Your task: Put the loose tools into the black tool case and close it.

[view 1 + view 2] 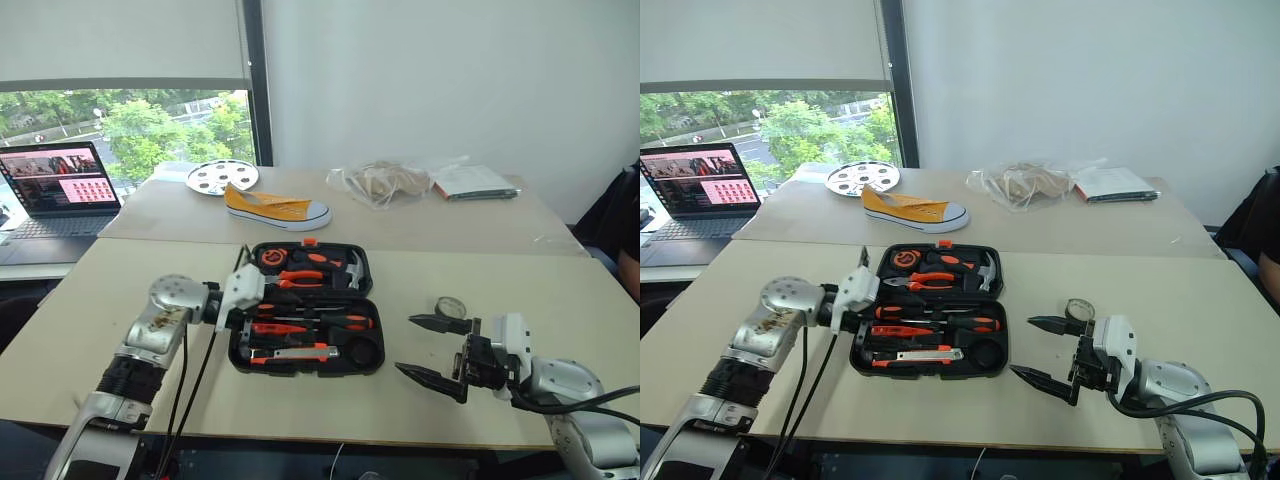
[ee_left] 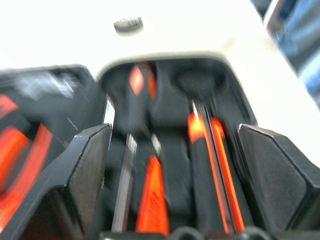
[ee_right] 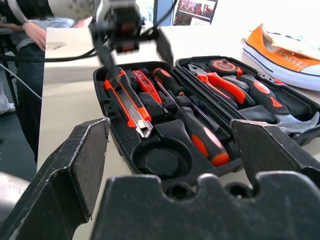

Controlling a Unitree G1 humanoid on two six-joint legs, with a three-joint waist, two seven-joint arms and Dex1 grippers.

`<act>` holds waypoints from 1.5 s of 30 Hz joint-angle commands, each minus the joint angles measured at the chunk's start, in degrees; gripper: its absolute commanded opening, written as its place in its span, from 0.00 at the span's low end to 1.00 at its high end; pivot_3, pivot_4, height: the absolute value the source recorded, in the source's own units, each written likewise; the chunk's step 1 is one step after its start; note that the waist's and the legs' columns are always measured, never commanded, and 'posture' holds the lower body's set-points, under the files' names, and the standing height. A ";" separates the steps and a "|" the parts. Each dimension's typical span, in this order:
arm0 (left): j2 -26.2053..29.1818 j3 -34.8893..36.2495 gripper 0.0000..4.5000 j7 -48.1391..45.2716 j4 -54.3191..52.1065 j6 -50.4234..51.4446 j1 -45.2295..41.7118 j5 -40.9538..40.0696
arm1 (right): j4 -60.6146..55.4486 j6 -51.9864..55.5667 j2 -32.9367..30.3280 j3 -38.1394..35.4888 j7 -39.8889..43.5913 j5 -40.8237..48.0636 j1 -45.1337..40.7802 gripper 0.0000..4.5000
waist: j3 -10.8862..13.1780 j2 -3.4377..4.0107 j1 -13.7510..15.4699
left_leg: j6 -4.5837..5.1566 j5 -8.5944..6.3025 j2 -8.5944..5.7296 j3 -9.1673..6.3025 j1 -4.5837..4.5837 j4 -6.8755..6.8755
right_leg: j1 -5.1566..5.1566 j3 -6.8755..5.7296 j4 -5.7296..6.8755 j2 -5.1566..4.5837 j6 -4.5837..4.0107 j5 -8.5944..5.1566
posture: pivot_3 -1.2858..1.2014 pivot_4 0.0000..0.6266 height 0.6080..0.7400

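Right gripper [image 1: 1047, 352] jaws wide, empty, left gripper [image 1: 243, 300] jaws spread over moulded black tool case [image 1: 305, 308], open.

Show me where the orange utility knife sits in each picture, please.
Left eye view: utility knife in the front slot of the black tool case.
Right eye view: same front slot.
Left wrist view: long orange strip running toward the round recess.
Right wrist view: beside a screwdriver.
Shared landmark: the empty round recess at the knife's tip.
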 commanded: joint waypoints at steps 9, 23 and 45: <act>3.13 -0.73 0.17 1.93 -4.04 -4.73 9.28 2.71 | 0.00 0.16 -0.05 -0.40 -0.19 0.45 -0.79 1.00 | 0.00 0.00 0.41 | 0.00 0.00 -0.01 0.03 0.01 0.00 | 0.01 -0.02 0.00 -0.03 0.01 -0.01 | 0.52 0.24 1.00; 2.11 -6.55 0.01 5.94 -0.83 -4.59 10.08 10.18 | -0.54 1.15 -0.25 -0.82 -0.72 0.83 -0.93 1.00 | 0.00 0.00 0.36 | 0.02 -0.01 -0.02 0.05 0.14 0.00 | 0.10 -0.01 0.01 -0.02 0.00 0.00 | 0.52 0.24 1.00; 1.04 7.93 0.16 9.94 -9.69 -1.60 16.88 -6.19 | -2.31 1.97 -2.50 -9.71 -2.85 2.80 6.72 1.00 | -0.49 0.63 0.27 | 0.17 -0.13 0.03 -0.15 0.38 -0.16 | 0.57 0.06 -0.25 -0.14 0.08 -0.05 | 0.52 0.24 1.00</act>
